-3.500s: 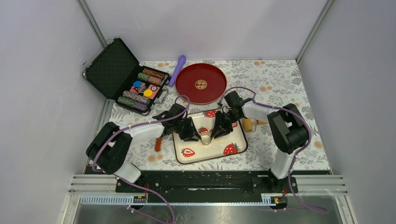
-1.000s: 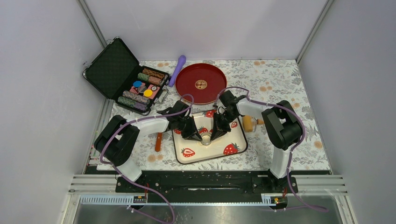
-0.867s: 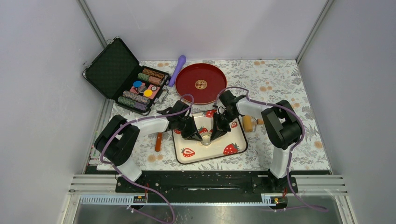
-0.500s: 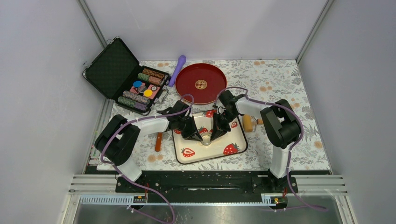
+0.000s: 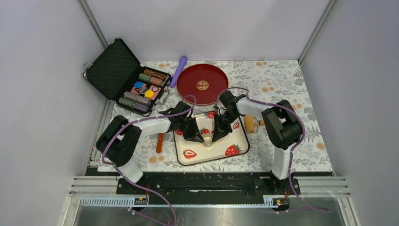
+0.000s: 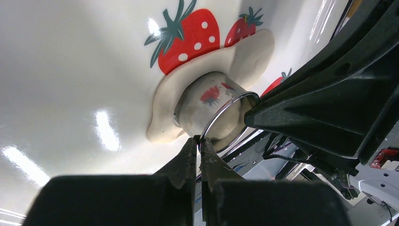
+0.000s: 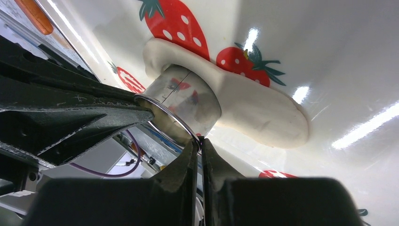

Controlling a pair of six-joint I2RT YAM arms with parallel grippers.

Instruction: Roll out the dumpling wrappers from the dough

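Observation:
A flattened pale dough (image 6: 164, 99) (image 7: 256, 110) lies on the white strawberry tray (image 5: 237, 142). A small metal ring cutter (image 5: 207, 140) (image 6: 209, 101) (image 7: 181, 101) stands pressed into the dough. My left gripper (image 6: 198, 139) (image 5: 199, 136) is shut on the cutter's rim on one side. My right gripper (image 7: 198, 140) (image 5: 214, 135) is shut on the rim on the opposite side. The dough inside the ring is mostly hidden by the cutter wall. No separate wrapper disc shows.
A wooden roller (image 5: 251, 124) lies right of the tray. A red round plate (image 5: 202, 84) and a purple handle (image 5: 178, 70) sit behind. An open black case of chips (image 5: 129, 77) is at the back left. An orange stick (image 5: 159, 142) lies left of the tray.
Both grippers stay on the ring cutter over the tray. The right arm's elbow has drawn in slightly leftward; the cutter has not visibly moved.

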